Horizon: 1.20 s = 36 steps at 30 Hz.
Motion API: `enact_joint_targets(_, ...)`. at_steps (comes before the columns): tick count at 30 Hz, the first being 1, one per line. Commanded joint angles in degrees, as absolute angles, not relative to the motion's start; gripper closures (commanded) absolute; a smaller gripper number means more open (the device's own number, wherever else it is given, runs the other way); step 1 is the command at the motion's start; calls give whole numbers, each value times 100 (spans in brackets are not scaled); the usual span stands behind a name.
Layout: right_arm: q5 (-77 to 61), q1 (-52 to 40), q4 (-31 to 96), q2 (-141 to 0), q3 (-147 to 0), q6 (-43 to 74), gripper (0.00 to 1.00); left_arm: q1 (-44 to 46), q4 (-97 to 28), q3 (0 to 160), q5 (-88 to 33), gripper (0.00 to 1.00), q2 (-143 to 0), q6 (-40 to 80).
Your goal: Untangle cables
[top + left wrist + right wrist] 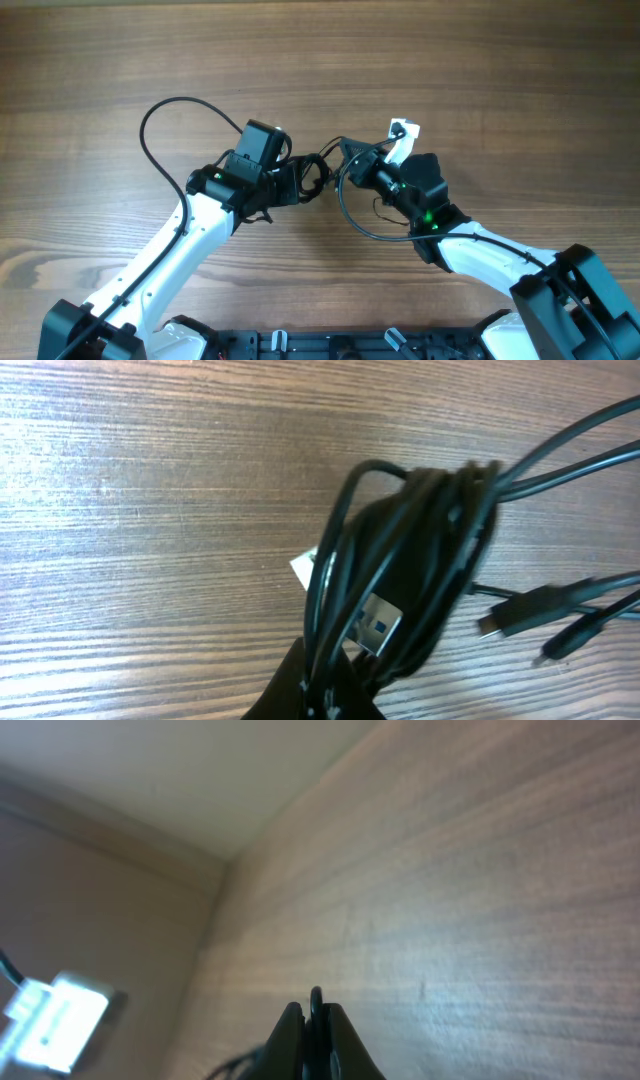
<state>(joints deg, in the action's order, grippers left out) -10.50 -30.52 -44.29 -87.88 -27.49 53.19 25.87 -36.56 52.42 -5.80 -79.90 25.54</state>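
Crowding cables (pixel 312 178): jaws, white tag (pixel 404 130).

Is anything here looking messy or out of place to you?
Only the cables: a tangled coil pinched between the left gripper and right gripper, with loose plug ends sticking out sideways. Nothing looks broken or spilled.

– Where could a hand pass?
– Across the far half of the table (pixel 470 50): bare wood.
– And the middle?
– Blocked. The left arm (pixel 190 235) and right arm (pixel 485 252) meet at the cables (pixel 318 178), which loop out rightward.
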Motion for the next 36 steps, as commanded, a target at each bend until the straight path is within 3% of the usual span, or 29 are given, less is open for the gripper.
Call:
enact_joint_targets(1,-1796,-3004,-4200,-8777,-2814,5081,96,2561,-3376,5181,-486,96,-7966,2451)
enact_joint_targets(13,-3739,-3111,-3208,-8777,-2812,4781,95,2563,-2626,5181,-593,95,-7966,2926)
enact_joint_targets(16,-3529,-3133,-2978,-8777,-2812,4805,96,2561,-2569,5181,-589,78,-7966,2923)
enact_joint_targets(19,-2995,-3133,-2596,-8777,-2812,5103,95,2561,-2685,5181,-526,41,-7966,2923)
enact_joint_targets(23,-2609,-3133,-2436,-8777,-2812,5443,95,2561,-3205,5175,-528,33,-7975,3286)
enact_joint_targets(28,-2486,-3133,-2438,-8777,-2812,5677,95,2567,-4438,5168,-554,31,-8235,5319)
enact_joint_targets(29,-2480,-3133,-2434,-8777,-2812,5717,95,2567,-4683,5164,-661,18,-8333,5804)
enact_joint_targets(33,-2484,-3133,-2434,-8777,-2812,5719,95,2567,-4703,5164,-1291,5,-8722,6364)
enact_joint_targets(35,-2486,-3133,-2434,-8777,-2812,5719,95,2567,-4582,5164,-1299,8,-8912,6375)
enact_joint_targets(36,-2486,-3133,-2434,-8777,-2812,5719,95,2567,-4488,5164,-1302,14,-9024,6420)
